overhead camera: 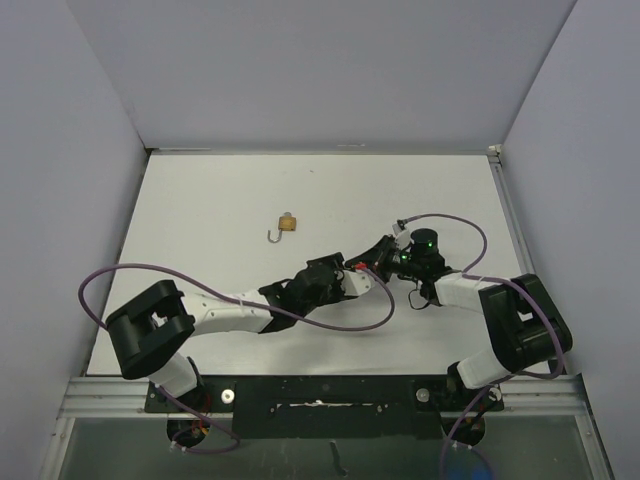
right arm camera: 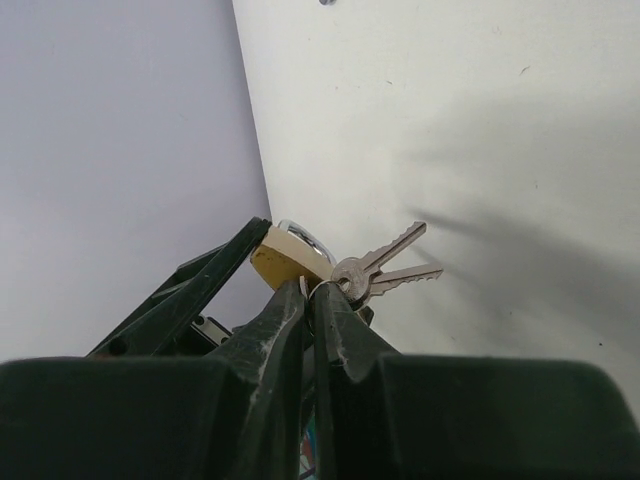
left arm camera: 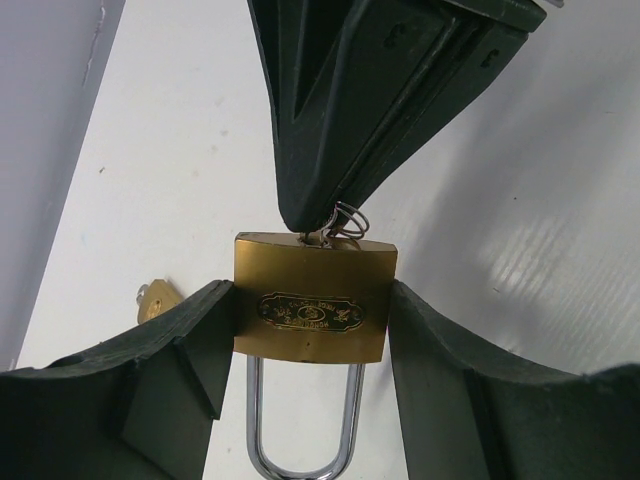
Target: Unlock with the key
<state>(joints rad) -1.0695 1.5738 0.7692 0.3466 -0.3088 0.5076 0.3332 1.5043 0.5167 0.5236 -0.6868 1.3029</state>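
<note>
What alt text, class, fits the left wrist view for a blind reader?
A rectangular brass padlock with a silver shackle is gripped by its sides in the dark left gripper. The dark right gripper, shut on a silver key ring, meets its top edge. A second small brass padlock lies on the white table at left.

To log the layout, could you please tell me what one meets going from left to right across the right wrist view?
left gripper's finger → brass padlock → hanging keys
</note>
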